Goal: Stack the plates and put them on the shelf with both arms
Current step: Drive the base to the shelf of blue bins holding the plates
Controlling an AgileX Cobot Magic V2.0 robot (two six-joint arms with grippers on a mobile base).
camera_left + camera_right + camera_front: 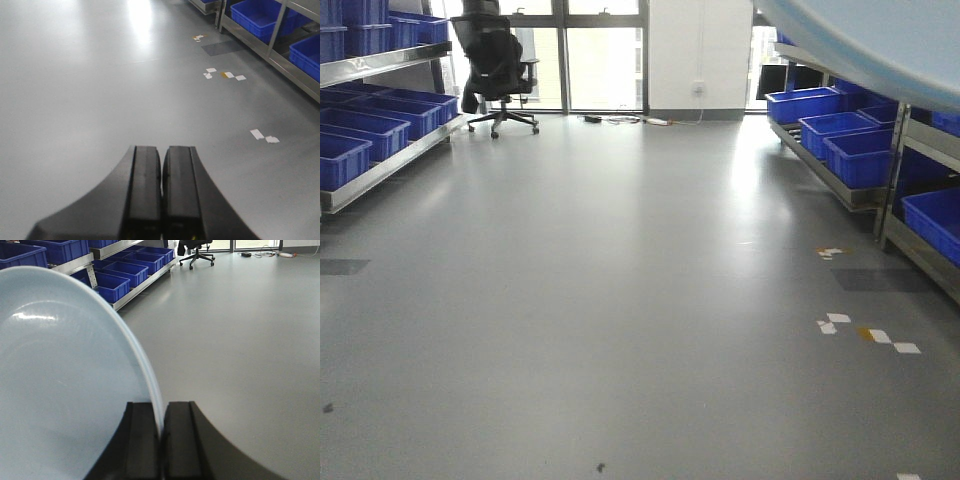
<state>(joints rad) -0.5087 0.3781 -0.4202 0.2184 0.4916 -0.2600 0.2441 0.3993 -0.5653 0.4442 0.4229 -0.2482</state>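
A pale bluish-white plate (pixel 60 365) fills the left of the right wrist view. My right gripper (pixel 162 407) is shut on its upturned rim, one finger on each side. The same plate (pixel 865 40) juts into the top right corner of the front view, held high above the floor. I cannot tell whether a second plate lies under it. My left gripper (pixel 161 150) is shut with nothing between its pads and hangs over bare grey floor. A steel shelf level (pixel 932 140) runs along the rack on the right, below the plate.
Steel racks with blue crates (pixel 860 150) line the right side, and more crates (pixel 360 130) line the left. A black office chair (pixel 498 60) stands by the far windows. White tape marks (pixel 865 332) dot the grey floor. Cables (pixel 620 119) lie at the back wall.
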